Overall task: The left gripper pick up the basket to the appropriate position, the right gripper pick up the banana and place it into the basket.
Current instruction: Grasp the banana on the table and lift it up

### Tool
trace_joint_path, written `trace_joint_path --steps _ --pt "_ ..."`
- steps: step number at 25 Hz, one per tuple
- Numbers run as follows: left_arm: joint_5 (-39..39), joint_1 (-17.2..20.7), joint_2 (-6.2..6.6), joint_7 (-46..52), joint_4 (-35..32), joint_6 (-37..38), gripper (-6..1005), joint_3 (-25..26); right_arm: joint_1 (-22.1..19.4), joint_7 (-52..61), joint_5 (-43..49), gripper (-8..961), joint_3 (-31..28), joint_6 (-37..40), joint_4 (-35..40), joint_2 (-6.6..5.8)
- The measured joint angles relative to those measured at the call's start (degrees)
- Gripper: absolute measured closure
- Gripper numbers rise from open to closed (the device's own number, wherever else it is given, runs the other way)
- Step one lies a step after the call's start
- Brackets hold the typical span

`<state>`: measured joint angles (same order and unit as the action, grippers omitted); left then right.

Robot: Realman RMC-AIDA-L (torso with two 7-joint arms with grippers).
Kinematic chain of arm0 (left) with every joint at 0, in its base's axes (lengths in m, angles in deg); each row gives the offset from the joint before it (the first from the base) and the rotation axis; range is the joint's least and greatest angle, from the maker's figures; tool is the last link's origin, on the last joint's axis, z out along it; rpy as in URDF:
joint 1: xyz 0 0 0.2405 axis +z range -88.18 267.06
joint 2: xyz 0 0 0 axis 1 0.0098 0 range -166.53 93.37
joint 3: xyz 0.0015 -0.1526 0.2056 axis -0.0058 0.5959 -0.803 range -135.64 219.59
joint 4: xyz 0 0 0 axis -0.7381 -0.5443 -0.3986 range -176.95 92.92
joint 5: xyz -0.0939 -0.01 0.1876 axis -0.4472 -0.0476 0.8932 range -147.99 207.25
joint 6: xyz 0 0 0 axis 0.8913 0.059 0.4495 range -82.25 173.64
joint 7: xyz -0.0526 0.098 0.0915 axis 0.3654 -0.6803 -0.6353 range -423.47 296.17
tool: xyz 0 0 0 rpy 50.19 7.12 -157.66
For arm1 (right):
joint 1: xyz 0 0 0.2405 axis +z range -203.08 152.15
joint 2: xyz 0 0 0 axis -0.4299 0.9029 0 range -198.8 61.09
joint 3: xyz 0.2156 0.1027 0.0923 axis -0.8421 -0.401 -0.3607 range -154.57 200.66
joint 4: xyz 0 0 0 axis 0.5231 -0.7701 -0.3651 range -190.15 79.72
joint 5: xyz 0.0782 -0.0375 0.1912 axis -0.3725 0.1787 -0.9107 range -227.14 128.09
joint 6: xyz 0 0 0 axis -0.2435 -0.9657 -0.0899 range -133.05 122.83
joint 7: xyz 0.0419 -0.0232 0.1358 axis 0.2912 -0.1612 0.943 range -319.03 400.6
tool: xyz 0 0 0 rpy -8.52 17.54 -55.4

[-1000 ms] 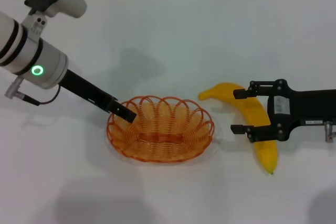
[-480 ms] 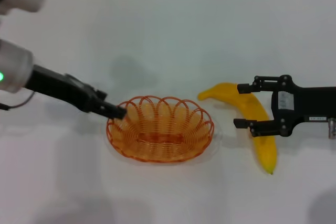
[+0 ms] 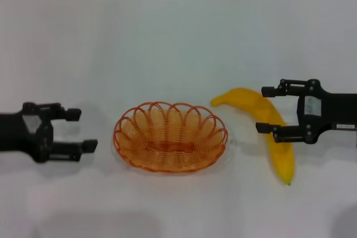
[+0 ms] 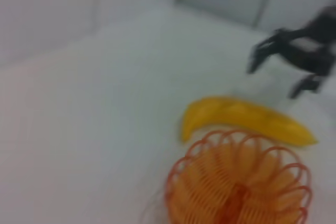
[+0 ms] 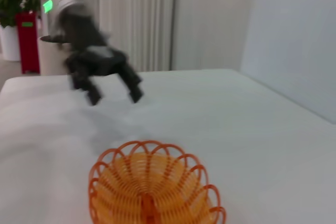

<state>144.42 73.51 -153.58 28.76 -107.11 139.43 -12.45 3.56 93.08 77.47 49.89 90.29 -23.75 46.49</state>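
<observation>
While the basket (image 3: 170, 144) sits placed beside the open, empty left claw (image 3: 78, 129), the banana (image 3: 266, 129) lies unlifted on the surface (image 3: 178, 43) below the open right claw (image 3: 265, 108) fingers.

The left gripper (image 3: 79, 130) has pulled off the basket (image 3: 170, 136) rim to the frame's left edge, fingers spread. The right gripper (image 3: 265, 110) has edged slightly right along the banana (image 3: 262, 116).

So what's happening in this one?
The basket sits on the white table, free of both arms. The left end effector is open beside the basket, not touching it. The right end effector is open, its fingers above the banana, which lies flat, not yet picked up.
</observation>
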Motion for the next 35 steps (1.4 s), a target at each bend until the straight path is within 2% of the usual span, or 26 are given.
trace_joint_path --steps 4,8,11,16,18,22,25,31,35 --pt "-4.43 2.01 0.22 -18.96 13.72 0.09 141 4.92 -0.49 0.59 0.00 225 -0.95 0.03 0.09 -0.09" --pt "-1.47 2.20 0.47 -27.69 22.50 0.51 142 12.46 -0.65 2.86 0.00 226 -0.97 0.06 0.46 -0.20" --pt "1.92 2.18 0.56 -30.38 24.35 0.71 142 17.52 -0.65 5.07 0.22 226 -0.80 0.06 0.53 -0.73" --pt "5.44 -0.14 1.27 -30.34 23.96 2.88 142 18.68 -0.59 7.36 2.11 227 -0.21 1.67 1.63 -1.68" --pt "5.76 -0.82 1.39 -30.14 23.95 3.35 142 18.75 -0.49 8.79 3.02 228 0.21 2.91 3.57 -1.57" --pt "6.29 -1.24 1.00 -30.26 23.95 3.26 141 19.06 -0.17 13.47 3.60 228 2.27 4.21 10.27 -0.15" --pt "6.51 -1.45 0.83 -30.23 23.93 3.10 141 19.20 0.81 23.42 3.42 229 4.98 4.38 16.80 0.61" --pt "6.01 -1.91 0.73 -30.30 23.95 3.29 141 19.26 3.82 54.65 3.82 230 13.51 5.89 29.22 0.23" --pt "6.21 -2.36 0.72 -30.34 24.12 3.30 141 19.27 4.19 68.27 6.36 230 20.93 6.65 38.88 0.21"
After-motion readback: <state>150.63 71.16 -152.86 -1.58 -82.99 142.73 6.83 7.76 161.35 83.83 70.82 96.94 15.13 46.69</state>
